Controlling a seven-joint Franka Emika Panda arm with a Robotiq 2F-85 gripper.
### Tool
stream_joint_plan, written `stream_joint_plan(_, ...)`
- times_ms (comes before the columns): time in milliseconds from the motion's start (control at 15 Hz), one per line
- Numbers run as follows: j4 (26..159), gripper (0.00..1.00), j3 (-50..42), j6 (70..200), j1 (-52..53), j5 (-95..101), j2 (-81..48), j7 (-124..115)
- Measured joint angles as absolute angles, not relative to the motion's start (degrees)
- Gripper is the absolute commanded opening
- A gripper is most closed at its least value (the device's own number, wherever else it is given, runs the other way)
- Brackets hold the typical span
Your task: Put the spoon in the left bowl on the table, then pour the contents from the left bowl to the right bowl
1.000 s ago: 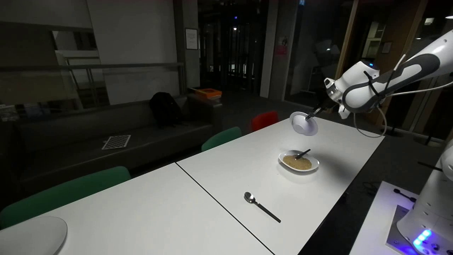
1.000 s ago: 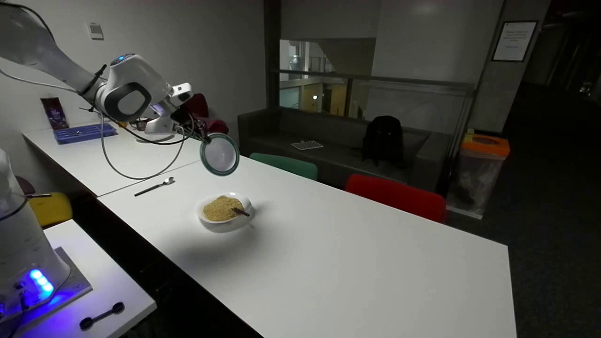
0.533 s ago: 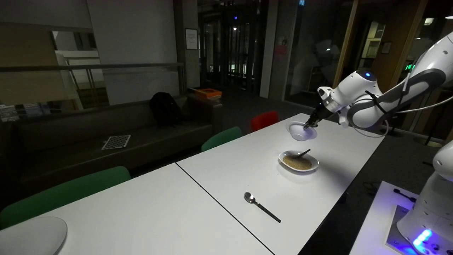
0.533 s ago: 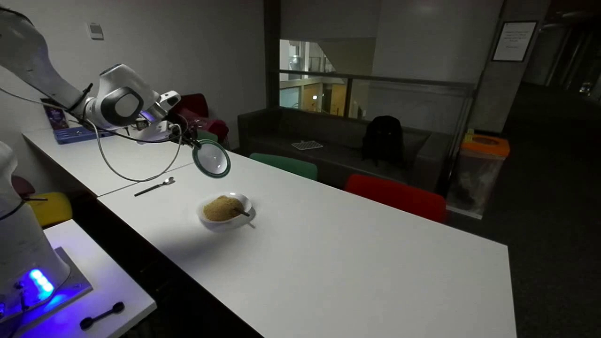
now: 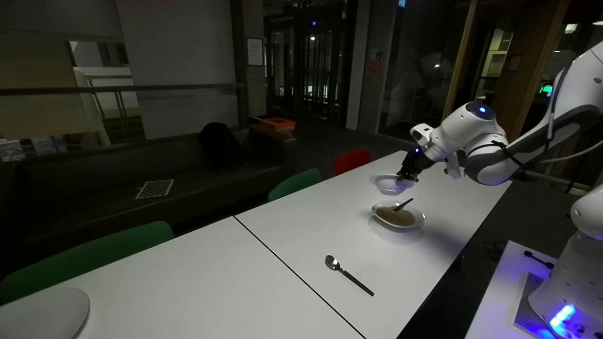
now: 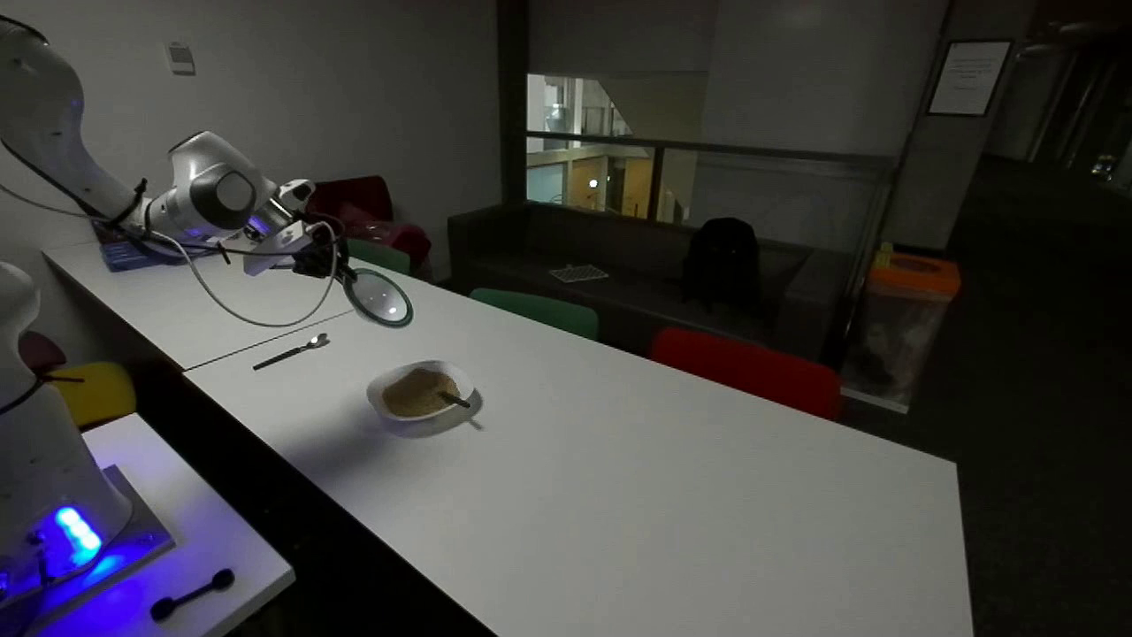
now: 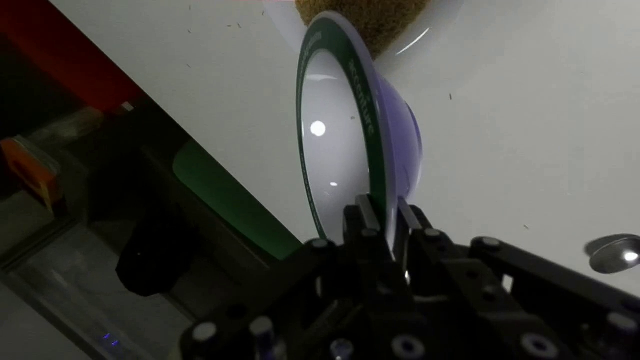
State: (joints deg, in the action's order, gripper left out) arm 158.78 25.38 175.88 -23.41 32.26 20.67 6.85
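Observation:
My gripper (image 7: 384,204) is shut on the rim of the left bowl (image 7: 334,150), one finger inside and one outside. In both exterior views this bowl (image 5: 390,186) hangs above the table (image 6: 619,478), slightly tilted, its opening mostly upward; a few specks show inside. The right bowl (image 5: 420,218) stands on the table just below and beside it, holding the tan contents (image 6: 413,395). From them sticks the dark handle of the spoon (image 5: 403,204); its head is buried. At the wrist view's top edge, part of the contents (image 7: 372,22) shows past the held bowl.
A larger metal-headed spoon (image 5: 356,280) lies on the table near the seam. A white plate (image 5: 42,313) sits at the table's far end. Green (image 6: 535,311) and red (image 6: 747,370) chairs line one side. Small crumbs are scattered around the right bowl.
The held left bowl has come lower and turned from steeply tilted to less tilted, shifting toward the table's seam. The right bowl has stayed in place.

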Motion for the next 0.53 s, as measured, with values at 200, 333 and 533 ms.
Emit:
stream_joint_plan(200,158.78,0.03,28.32,175.88,-23.36,34.42,20.67,5.09)
stream_joint_plan(333,158.79,0.03,30.28,175.88,-23.25,35.22,20.66,3.67)
stream_joint_plan(533,158.83,0.03,33.11,175.87,-22.7,35.41,20.46,1.45)
